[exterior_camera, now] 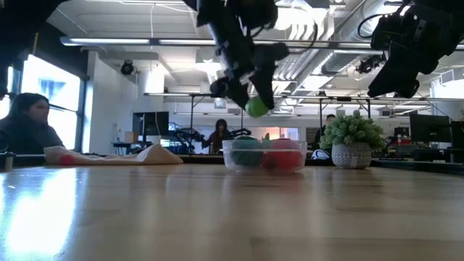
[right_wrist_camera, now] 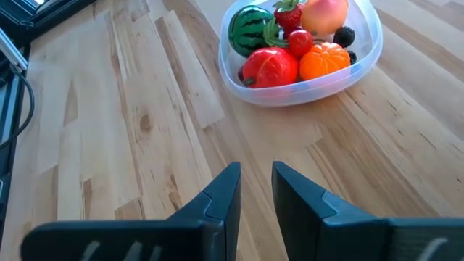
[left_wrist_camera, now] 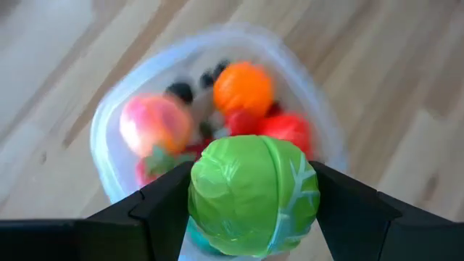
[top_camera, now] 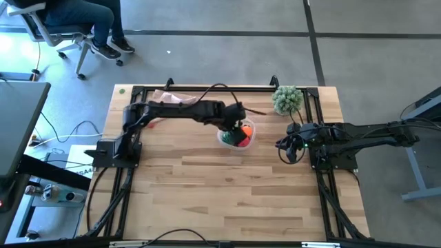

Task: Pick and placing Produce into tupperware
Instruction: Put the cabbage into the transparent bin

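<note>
Item 1, green toy cabbage [left_wrist_camera: 254,196]: clamped between the two dark fingers of the left gripper [exterior_camera: 255,101] and carried directly above the tupperware [top_camera: 236,135]. It is held clear of the rim, apparently so that it can be released straight down onto the pieces already inside.

Item 2, tupperware: a clear roundish tub set on the wooden table [top_camera: 227,193], just beside the potted plant [top_camera: 287,100]. It is well filled. Inside are listed a striped watermelon ball [right_wrist_camera: 250,27], a red tomato-like piece [right_wrist_camera: 270,67], an orange [right_wrist_camera: 325,60], a strawberry [right_wrist_camera: 288,15], a peach-coloured fruit [right_wrist_camera: 325,13] and dark berries [right_wrist_camera: 344,35]. Little free room is left, so a central drop is judged safest against a roll over the rim.

Item 3, right gripper [right_wrist_camera: 255,190]: parked raised over bare table, well apart from the tupperware on the plant's side. Its fingers are set nearly together with a narrow gap, and nothing is held. It is judged to be kept back to leave the tub unobstructed.

Item 4, beige cloth [exterior_camera: 148,154]: laid well apart from the tupperware, with a small red piece [exterior_camera: 67,159] resting at its far end, not yet collected.
</note>
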Robot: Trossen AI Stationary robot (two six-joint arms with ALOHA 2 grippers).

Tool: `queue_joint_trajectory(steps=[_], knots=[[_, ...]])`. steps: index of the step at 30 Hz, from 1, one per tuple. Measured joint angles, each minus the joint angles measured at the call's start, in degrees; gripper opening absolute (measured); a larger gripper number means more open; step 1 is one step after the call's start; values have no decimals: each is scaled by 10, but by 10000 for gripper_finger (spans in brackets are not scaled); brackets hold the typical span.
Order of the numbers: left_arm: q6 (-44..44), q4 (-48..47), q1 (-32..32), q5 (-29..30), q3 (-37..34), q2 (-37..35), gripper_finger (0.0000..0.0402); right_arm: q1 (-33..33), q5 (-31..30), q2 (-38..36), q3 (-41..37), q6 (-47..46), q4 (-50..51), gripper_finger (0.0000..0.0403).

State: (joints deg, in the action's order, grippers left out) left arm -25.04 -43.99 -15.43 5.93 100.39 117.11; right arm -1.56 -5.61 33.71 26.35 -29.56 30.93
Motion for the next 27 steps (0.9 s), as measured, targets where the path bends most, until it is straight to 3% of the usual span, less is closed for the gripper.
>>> queue_joint_trajectory(steps=[10,27], knots=[[-5,17,-33,-19,2,41,248,0,0,0,0,0,-2,71],[-55,32,-33,-33,2,70,248,0,0,0,0,0,-3,71]])
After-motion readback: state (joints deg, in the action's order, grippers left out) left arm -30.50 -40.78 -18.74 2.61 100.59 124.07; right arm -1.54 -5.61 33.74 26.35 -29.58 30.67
